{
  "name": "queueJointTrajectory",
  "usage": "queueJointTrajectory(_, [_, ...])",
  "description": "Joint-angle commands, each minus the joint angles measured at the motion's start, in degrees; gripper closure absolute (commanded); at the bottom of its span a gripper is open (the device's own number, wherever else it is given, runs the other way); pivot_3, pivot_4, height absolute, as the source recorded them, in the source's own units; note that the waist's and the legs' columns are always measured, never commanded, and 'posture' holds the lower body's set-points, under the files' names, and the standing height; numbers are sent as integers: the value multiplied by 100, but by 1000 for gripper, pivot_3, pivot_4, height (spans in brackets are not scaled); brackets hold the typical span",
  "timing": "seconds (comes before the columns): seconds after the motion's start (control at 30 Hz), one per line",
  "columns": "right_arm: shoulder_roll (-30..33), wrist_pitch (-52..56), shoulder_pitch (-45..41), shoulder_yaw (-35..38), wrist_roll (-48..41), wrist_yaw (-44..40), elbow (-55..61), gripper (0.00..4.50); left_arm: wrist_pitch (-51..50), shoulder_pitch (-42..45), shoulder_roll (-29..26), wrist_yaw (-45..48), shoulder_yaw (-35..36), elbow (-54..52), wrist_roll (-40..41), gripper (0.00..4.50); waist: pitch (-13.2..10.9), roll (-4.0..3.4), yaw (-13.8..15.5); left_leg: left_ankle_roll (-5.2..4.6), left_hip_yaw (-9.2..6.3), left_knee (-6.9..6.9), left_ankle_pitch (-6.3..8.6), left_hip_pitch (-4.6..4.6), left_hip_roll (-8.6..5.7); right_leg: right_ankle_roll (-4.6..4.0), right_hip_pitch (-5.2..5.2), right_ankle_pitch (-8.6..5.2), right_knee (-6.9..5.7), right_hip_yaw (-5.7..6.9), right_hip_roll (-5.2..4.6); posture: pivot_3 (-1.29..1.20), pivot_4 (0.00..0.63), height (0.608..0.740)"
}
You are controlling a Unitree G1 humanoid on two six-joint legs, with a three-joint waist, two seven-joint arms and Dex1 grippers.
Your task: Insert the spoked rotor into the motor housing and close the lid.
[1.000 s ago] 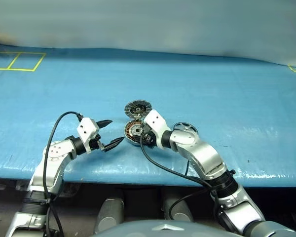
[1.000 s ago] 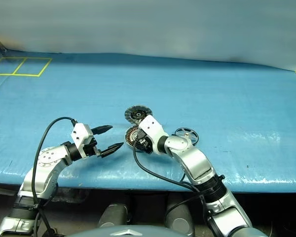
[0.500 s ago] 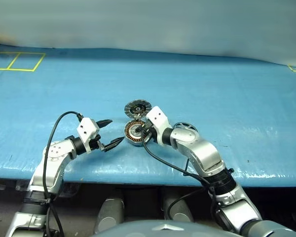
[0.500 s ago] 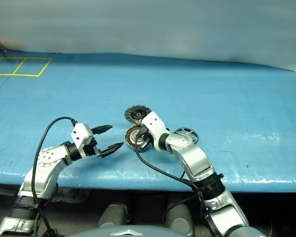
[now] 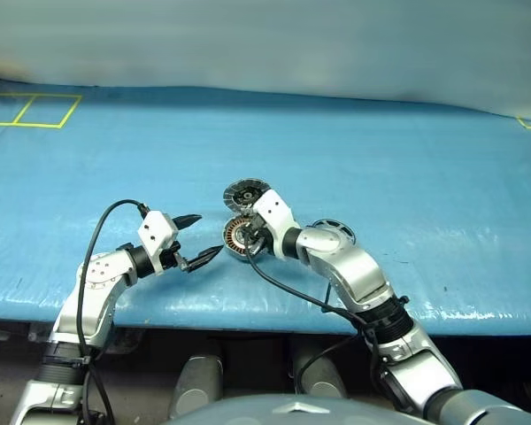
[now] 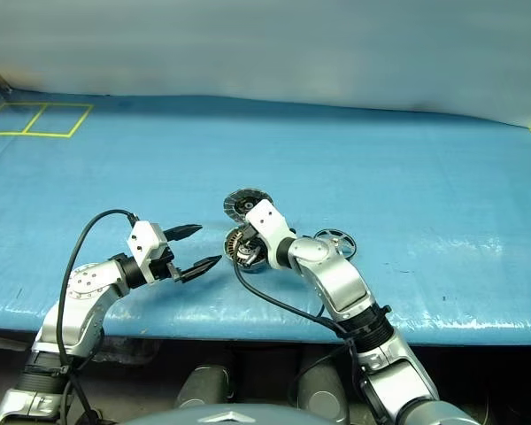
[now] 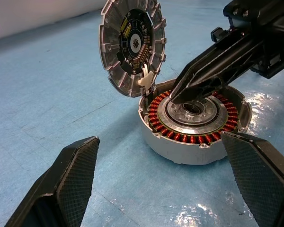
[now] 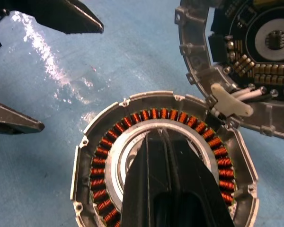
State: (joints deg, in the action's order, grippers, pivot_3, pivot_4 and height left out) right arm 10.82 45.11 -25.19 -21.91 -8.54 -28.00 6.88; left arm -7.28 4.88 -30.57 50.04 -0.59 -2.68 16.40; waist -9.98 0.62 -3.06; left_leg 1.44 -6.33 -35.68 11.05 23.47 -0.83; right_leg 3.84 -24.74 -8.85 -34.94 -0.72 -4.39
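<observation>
The motor housing stands on the blue table, its copper-orange windings ringing a silver hub. Its lid is swung up on the hinge at the far edge, dark inside facing up. My right gripper is shut with nothing seen between its fingers, and the tips lie over the hub. My left gripper is open, just left of the housing and apart from it. The spoked rotor lies flat on the table to the right, beyond my right forearm.
Blue sheeting covers the table, whose front edge runs close below both arms. Yellow tape squares mark the far left corner. A black cable loops under my right forearm.
My right gripper's fingers have closed together, and its tips now lie over the housing's hub instead of at its near edge. The left arm has kept still.
</observation>
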Motion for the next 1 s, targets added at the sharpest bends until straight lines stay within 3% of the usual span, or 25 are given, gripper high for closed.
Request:
queueJointTrajectory(0.03, [2,-53,90,15,46,14,-60,4471,42,1,-51,14,99,-156,60,0,0,0,-1,0,0,0,0,-1,0,0,0,0,0,0,0,0,150,740])
queueJointTrajectory(1.0, [196,3,531,-438,740,263,-383,4471,40,-6,-47,-3,118,-156,73,0,101,12,-1,6,12,0,4,-42,14,-2,29,-3,1,0,-1,0,150,740])
